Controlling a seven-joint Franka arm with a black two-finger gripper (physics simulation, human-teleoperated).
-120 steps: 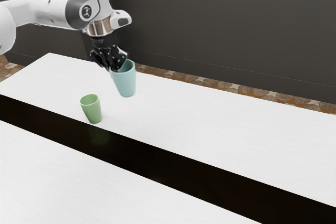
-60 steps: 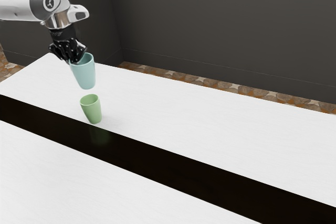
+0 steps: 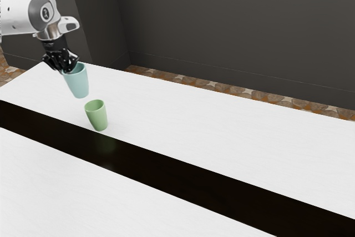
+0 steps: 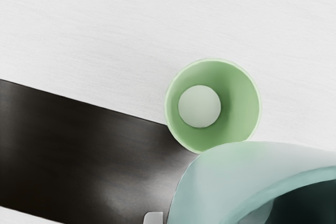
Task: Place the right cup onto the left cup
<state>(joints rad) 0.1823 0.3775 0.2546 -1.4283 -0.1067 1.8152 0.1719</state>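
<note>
At the exterior view's left, the black two-finger gripper (image 3: pixel 65 69) is pinching the teal cup (image 3: pixel 78 84) by its rim, and the cup is hanging mouth-up above the white table (image 3: pixel 222 120). Next to the right, the green cup (image 3: pixel 97 116) is standing upright on the table beside the dark band (image 3: pixel 166 169), its mouth open and waiting. Grasping and lifting are looking complete; the stacking itself is remaining. The teal cup is hanging off to one side, so centring it over the green one, lowering and letting go are all still pending.
</note>
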